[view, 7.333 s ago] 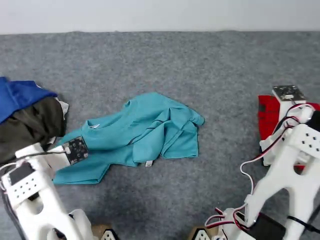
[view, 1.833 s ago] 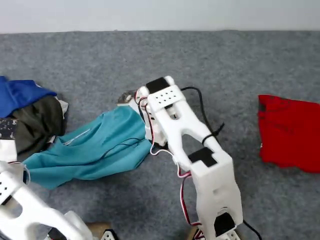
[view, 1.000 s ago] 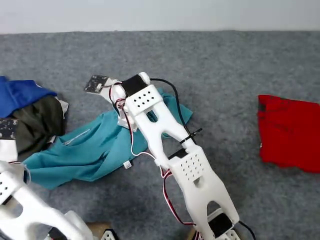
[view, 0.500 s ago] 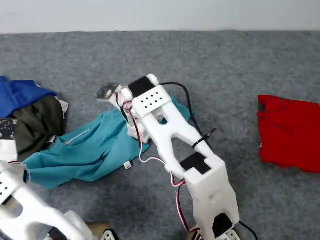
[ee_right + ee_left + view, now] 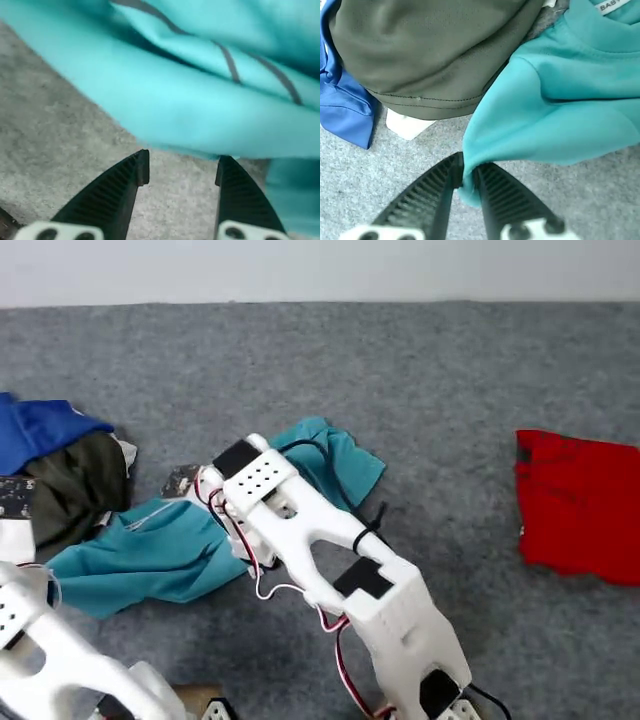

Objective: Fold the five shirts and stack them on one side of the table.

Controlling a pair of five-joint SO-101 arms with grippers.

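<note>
Two arms at the teal shirt (image 5: 150,550), which lies crumpled at centre-left of the grey table (image 5: 450,370).

The left gripper (image 5: 468,181) is clenched on the shirt's lower-left end, with the cloth pinched between its black fingers (image 5: 500,192). The right arm (image 5: 330,560) extends from the bottom middle of the high view across the shirt. The right gripper (image 5: 183,159) is released, jaws spread wide over bare table just beside a folded edge of the cloth. Part of the teal shirt bunches up above that arm, near the centre. At the far left an olive shirt (image 5: 70,485) is heaped against a blue shirt (image 5: 40,430) and touches the teal one. A red shirt (image 5: 575,500) lies folded at the right edge, well apart.
</note>
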